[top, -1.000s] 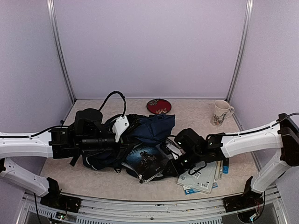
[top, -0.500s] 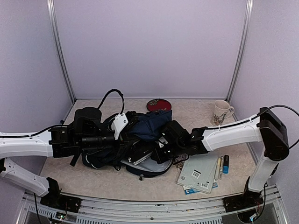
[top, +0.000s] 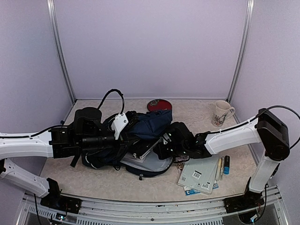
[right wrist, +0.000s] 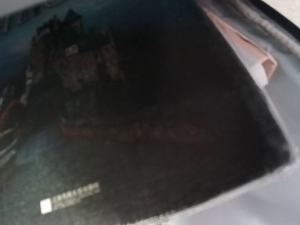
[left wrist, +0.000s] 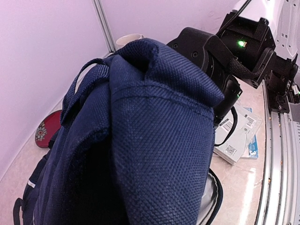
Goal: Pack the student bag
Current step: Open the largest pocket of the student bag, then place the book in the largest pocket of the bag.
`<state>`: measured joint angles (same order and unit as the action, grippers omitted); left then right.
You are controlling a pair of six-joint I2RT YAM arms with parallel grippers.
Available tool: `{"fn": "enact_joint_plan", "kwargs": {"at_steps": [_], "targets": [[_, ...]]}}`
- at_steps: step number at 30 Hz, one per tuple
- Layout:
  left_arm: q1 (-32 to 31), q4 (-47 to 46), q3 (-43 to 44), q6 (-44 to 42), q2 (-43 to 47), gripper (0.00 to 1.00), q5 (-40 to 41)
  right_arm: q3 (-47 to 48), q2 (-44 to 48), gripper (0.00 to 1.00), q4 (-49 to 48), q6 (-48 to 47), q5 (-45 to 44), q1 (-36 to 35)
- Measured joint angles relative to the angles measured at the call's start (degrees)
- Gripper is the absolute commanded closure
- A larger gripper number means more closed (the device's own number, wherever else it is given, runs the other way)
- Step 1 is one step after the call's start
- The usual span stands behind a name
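Note:
The navy student bag (top: 152, 123) lies mid-table with its main compartment open toward the front. My left gripper (top: 125, 137) is shut on the bag's upper flap and holds it raised. The navy fabric (left wrist: 154, 140) fills the left wrist view and hides the fingers. My right gripper (top: 162, 149) is at the bag's mouth, shut on a dark illustrated book (top: 143, 153). The book is pushed into the grey-lined opening. Its cover (right wrist: 117, 117) fills the right wrist view and the fingers do not show. A pinkish item (right wrist: 243, 51) lies against the lining (right wrist: 281, 197).
A stack of pale books (top: 200, 174) lies on the table right of the bag, also seen in the left wrist view (left wrist: 239, 136). Pens (top: 219, 168) and a blue stick (top: 226, 165) lie beside it. A mug (top: 221, 112) stands back right and a red disc (top: 159, 105) behind the bag.
My right gripper has carried the dark book back from the table's front into the bag's opening. The left gripper has kept the flap raised and has not moved.

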<state>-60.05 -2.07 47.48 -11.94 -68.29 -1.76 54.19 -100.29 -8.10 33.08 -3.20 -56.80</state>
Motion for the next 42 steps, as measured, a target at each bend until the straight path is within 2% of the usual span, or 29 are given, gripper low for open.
{"fn": "enact_joint_plan", "kwargs": {"at_steps": [11, 16, 19, 22, 26, 32, 36, 38, 40, 42], "targets": [[0.0, -0.3, 0.0, 0.0, -0.1, 1.0, 0.1, 0.5, -3.6, 0.92, -7.5, 2.7, 7.1, 3.3], [0.0, -0.4, 0.0, 0.0, -0.1, 1.0, 0.3, 0.9, -4.3, 0.83, -8.0, 2.8, 7.4, 4.2], [0.0, -0.5, 0.0, 0.0, -0.1, 1.0, 0.5, 1.0, -3.3, 0.74, -6.4, 2.8, 8.0, 4.3], [-0.1, -0.9, 0.0, 0.0, -0.1, 1.0, 0.7, 0.9, 0.2, 0.63, -1.3, 3.0, 8.7, 4.5], [-0.5, -2.5, 0.0, 0.0, -0.1, 1.0, 0.3, -0.9, 8.7, 0.54, 9.5, 3.3, 8.6, 4.5], [-0.8, -4.5, 0.5, 0.0, -0.7, 1.0, -1.0, -8.0, 22.9, 0.47, 21.8, 5.0, 8.5, 4.5], [-1.2, -6.0, 0.9, 0.0, -2.3, 1.0, -2.1, -12.9, 31.8, 0.45, 27.2, 6.2, 9.6, 4.9], [-1.4, -6.8, 0.9, 0.0, -2.9, 1.0, -2.5, -14.9, 35.2, 0.41, 29.0, 6.6, 10.9, 6.3], [-1.7, -7.0, 1.2, 0.0, -3.4, 1.0, -2.8, -16.8, 37.9, 0.32, 30.4, 6.8, 11.7, 8.7], [-1.8, -7.1, 1.2, 0.0, -3.3, 1.0, -2.6, -19.1, 40.4, 0.27, 33.0, 9.5, 10.1, 12.5]]}}
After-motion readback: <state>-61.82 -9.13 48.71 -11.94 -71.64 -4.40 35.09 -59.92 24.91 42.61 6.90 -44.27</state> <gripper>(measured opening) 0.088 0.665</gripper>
